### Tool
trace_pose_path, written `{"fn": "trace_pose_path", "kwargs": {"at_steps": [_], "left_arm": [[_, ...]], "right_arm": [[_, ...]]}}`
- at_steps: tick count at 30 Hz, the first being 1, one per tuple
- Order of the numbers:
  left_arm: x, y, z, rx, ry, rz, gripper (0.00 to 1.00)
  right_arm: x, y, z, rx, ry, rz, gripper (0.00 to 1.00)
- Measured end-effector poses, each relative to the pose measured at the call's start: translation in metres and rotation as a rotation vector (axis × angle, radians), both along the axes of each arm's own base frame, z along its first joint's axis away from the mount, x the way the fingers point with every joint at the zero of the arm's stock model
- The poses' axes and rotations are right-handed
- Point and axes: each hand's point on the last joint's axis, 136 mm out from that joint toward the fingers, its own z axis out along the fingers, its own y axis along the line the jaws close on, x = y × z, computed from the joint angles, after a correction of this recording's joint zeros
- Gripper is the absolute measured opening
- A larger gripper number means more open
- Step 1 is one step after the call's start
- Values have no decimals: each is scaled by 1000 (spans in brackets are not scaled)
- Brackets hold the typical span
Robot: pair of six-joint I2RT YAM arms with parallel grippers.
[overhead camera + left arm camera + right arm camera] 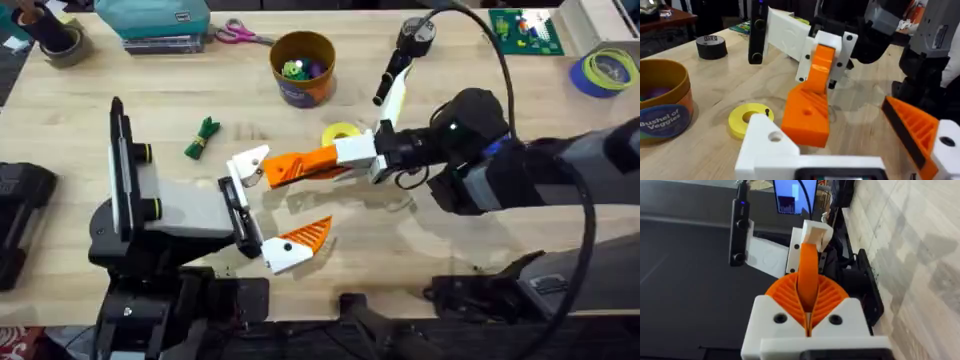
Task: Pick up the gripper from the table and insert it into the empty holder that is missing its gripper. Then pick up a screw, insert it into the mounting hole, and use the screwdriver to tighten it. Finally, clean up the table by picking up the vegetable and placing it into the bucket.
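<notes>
My right gripper [342, 160] is shut on the orange ribbed gripper [300, 168] and holds it level above the table. The wedge's far end touches the bare white holder [248, 165], which is one finger of my open left gripper [273, 205]. The other left finger carries an orange wedge [305, 235]. In the left wrist view the gripper [807, 107] slants down onto the holder [770, 145]. In the right wrist view the orange pads [785, 295] clamp it. A small screw [767, 112] stands on a yellow disc [340, 132]. The green vegetable [203, 138] lies left of centre. The bucket [302, 68] stands behind. The screwdriver stands in the tape roll at the back left.
A black tape roll [415, 35] sits at the back right, with a green circuit board [525, 30] and blue tape [605, 70] beyond it. At the back left are a teal case [150, 20], scissors [240, 35] and another tape roll [60, 42].
</notes>
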Motion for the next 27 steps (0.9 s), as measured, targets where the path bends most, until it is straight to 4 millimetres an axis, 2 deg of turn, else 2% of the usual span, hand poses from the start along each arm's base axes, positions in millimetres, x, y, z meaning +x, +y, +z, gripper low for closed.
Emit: {"fn": "trace_pose_path", "kwargs": {"at_steps": [8, 27], "left_arm": [[0, 0, 0, 0, 0, 0, 986], [0, 0, 0, 0, 0, 0, 986]], "right_arm": [[0, 2, -10, -18, 32, 4, 9], [0, 3, -7, -4, 9, 0, 9]]}}
